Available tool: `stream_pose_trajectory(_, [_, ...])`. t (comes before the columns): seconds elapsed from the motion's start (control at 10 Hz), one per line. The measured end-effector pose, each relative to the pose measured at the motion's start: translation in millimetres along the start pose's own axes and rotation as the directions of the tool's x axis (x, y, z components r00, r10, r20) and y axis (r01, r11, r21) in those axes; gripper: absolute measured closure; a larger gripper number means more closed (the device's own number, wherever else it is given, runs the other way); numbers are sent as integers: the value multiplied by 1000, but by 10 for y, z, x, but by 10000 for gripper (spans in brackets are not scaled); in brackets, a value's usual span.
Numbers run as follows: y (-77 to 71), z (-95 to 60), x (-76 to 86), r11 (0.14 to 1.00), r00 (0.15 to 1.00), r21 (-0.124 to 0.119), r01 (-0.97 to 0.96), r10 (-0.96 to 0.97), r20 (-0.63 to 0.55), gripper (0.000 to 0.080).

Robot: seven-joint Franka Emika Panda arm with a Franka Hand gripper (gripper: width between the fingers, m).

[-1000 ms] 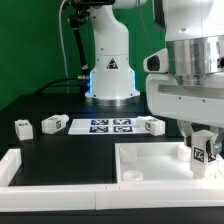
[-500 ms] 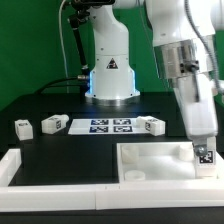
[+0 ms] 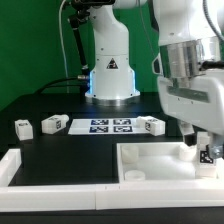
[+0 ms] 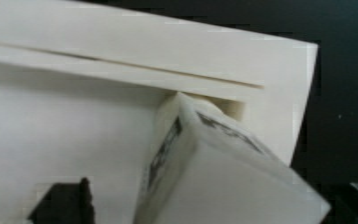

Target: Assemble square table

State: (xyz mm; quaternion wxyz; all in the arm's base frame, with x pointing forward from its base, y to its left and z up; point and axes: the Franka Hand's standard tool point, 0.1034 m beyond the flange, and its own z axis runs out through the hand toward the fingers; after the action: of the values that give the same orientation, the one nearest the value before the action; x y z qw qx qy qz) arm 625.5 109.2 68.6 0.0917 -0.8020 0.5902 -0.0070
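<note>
Exterior view: jaws poised over a leg at the tabletop's corner.
The white square tabletop [image 3: 160, 165] lies on the black bench [image 3: 80, 145] at the exterior view's near right. One tagged leg [image 3: 207, 152] stands at its near right corner, directly under the jaws. In the wrist view that leg [image 4: 220, 170] sits between the dark fingertips [image 4: 60, 200] with a gap on either side, so the jaws are spread and grip nothing. Three loose legs [image 3: 22, 127] lie farther back, beside the marker board [image 3: 108, 125].
</note>
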Motion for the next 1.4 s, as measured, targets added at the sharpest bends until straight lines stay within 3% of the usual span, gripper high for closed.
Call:
stream_pose_trajectory(0.4, [13, 13, 16, 976, 976, -9, 216, -216, -7, 150])
stream_pose_trajectory(0.6, [-61, 14, -114, 844, 843, -26, 535, -536, -41, 150])
stream_pose_trajectory(0.8, [-50, 15, -71, 854, 853, -24, 519, -520, -41, 150])
stream_pose_trajectory(1.0, [-49, 18, -77, 878, 877, -22, 478, -479, -41, 427])
stream_pose_trajectory(1.1, [-43, 20, -72, 910, 909, -20, 415, -415, -42, 427])
stream_pose_trajectory(1.2, [-42, 21, -70, 934, 933, -18, 358, -358, -43, 508])
stream_pose_trajectory(1.4, [-40, 21, -62, 972, 971, -12, 236, -237, -45, 508])
